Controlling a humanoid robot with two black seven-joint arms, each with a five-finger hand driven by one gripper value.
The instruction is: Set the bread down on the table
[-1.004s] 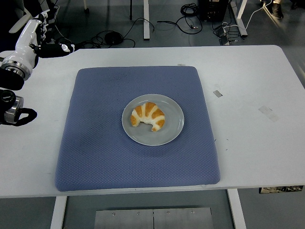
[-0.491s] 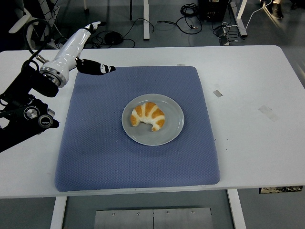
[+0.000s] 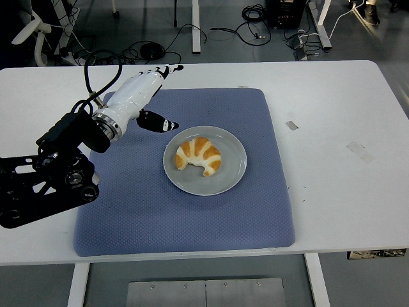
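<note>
A croissant [image 3: 199, 156], golden with pale stripes, lies on a grey plate [image 3: 233, 173] in the middle of a blue mat [image 3: 185, 217]. My left hand [image 3: 148, 94], white with black fingertips, reaches in from the left and hovers over the mat's upper left part, a short way up and left of the plate. Its fingers are stretched out and its thumb [image 3: 160, 123] points toward the plate's rim. It holds nothing. The right arm is out of view.
The white table [image 3: 345, 192] surrounds the mat, with small tape marks [image 3: 358, 151] on its right side. My left arm's black links [image 3: 45, 185] cover the table's left part. Cables and table legs lie on the floor beyond the far edge.
My left arm has swung in from the far left edge toward the plate, and the hand now hovers over the mat near the plate. The croissant has not moved.
</note>
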